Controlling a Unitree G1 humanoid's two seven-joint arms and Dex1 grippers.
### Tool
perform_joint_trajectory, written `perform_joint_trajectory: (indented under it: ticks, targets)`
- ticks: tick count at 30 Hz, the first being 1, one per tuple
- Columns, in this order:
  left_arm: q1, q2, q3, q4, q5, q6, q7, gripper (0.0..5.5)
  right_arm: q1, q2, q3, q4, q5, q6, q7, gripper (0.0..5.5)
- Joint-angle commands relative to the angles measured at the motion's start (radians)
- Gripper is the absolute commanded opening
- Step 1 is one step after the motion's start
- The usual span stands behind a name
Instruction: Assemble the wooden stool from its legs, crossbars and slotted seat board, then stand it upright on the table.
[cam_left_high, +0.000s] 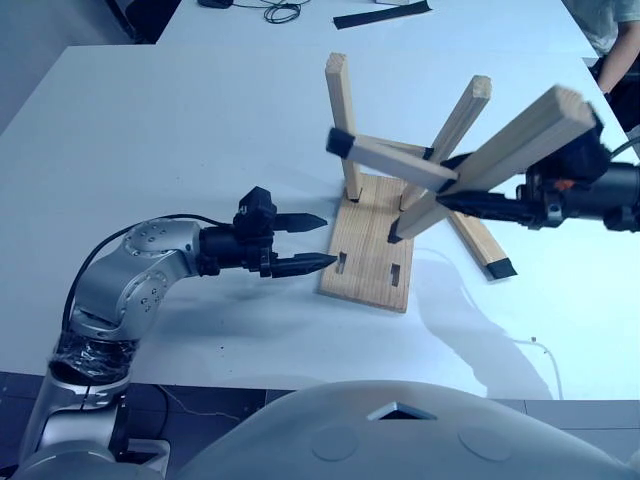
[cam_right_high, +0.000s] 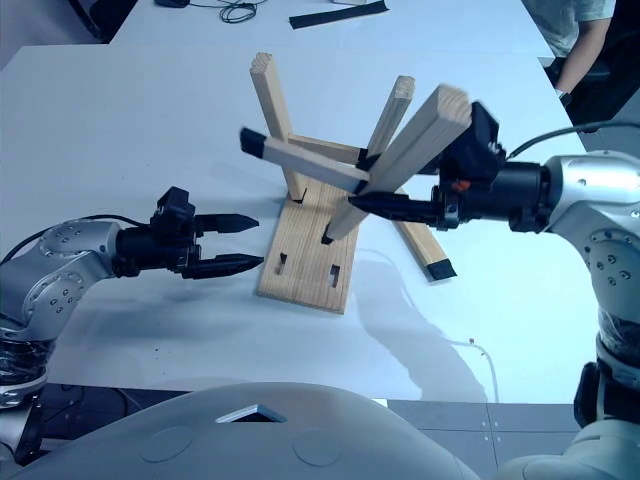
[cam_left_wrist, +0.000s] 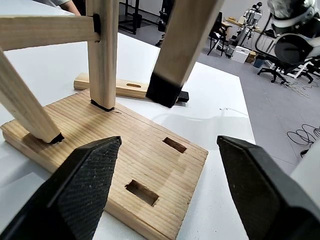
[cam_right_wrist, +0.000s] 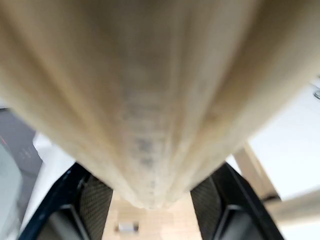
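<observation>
Closest in is the left gripper (cam_left_high: 328, 240), hanging well above the tabletop (cam_left_high: 180, 150), right beside the left long edge of the seat board (cam_left_high: 368, 245). Its fingers (cam_left_wrist: 85, 187) are spread wide with nothing between them. They point at the near half of the board, where two open slots (cam_left_wrist: 142, 192) sit.

The board lies flat with its near end fairly close to the tabletop's front edge, so room is tight on that side. There's a wide stretch of white tabletop to the left and behind.

Two legs stand in the far slots. The left leg (cam_left_high: 342, 110) is about straight and the other leg (cam_left_high: 462, 115) leans off to the right. A crossbar (cam_left_high: 400, 162) joins them, with the black-capped end of another poking out past the left leg.

The right gripper (cam_right_high: 358, 202) is over on the right, fingers clamped on a third leg (cam_left_high: 525, 130). That leg is tilted hard, top end up to the right. Its black foot is down over the middle of the board, near the right-hand open slot but not in it. In the left wrist view the foot looks lifted off the wood.

A loose piece (cam_left_high: 478, 238) with a black end lies flat just right of the board, partly covered by the held leg.

In the right wrist view that leg is one big blur, with a dark pad (cam_right_wrist: 95, 202) showing on each side. The right arm gets cut off at the frame edge in the left eye view. A thin cable (cam_left_high: 535, 345) shadow lies by the front edge on the right.
</observation>
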Motion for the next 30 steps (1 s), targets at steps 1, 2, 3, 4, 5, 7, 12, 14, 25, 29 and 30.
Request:
perform_joint_trajectory:
  ticks: [1, 2, 3, 4, 5, 7, 12, 14, 25, 29, 30]
  targets:
    - [0.029, 0.025, 0.027, -0.006, 0.01, -0.015, -0.014, 3.55, 0.082, -0.012, 0.035, -0.046, -0.09, -0.073, 0.018, 2.04]
    - [0.035, 0.028, 0.033, -0.006, 0.011, -0.017, -0.015, 3.55, 0.094, -0.008, 0.04, -0.053, -0.097, -0.078, 0.02, 2.04]
    - [0.039, 0.032, 0.039, -0.005, 0.013, -0.019, -0.016, 3.55, 0.103, -0.005, 0.041, -0.061, -0.098, -0.078, 0.018, 2.04]
    - [0.042, 0.034, 0.045, -0.003, 0.017, -0.022, -0.015, 3.55, 0.112, -0.002, 0.043, -0.069, -0.101, -0.081, 0.017, 2.04]
    - [0.043, 0.037, 0.052, -0.002, 0.017, -0.025, -0.015, 3.55, 0.121, -0.002, 0.046, -0.077, -0.103, -0.083, 0.017, 2.04]
    - [0.04, 0.042, 0.072, -0.001, 0.007, -0.024, -0.014, 3.55, 0.136, 0.0, 0.049, -0.094, -0.101, -0.085, 0.013, 2.04]
    - [0.022, 0.044, 0.089, 0.013, 0.004, -0.022, -0.023, 3.55, 0.165, 0.015, 0.076, -0.117, -0.123, -0.101, -0.007, 2.04]
    - [0.015, 0.046, 0.088, 0.012, 0.002, -0.019, -0.032, 3.55, 0.18, 0.025, 0.094, -0.12, -0.146, -0.115, -0.018, 2.04]
    - [-0.023, 0.057, 0.09, 0.03, -0.001, -0.012, -0.059, 3.55, 0.252, 0.041, 0.159, -0.098, -0.279, -0.219, -0.034, 2.04]
    - [-0.031, 0.059, 0.095, 0.037, -0.003, -0.012, -0.067, 3.55, 0.291, 0.037, 0.184, -0.076, -0.298, -0.247, -0.022, 2.04]
    - [-0.032, 0.059, 0.097, 0.037, -0.004, -0.012, -0.068, 3.55, 0.298, 0.035, 0.198, -0.071, -0.299, -0.249, -0.017, 2.04]
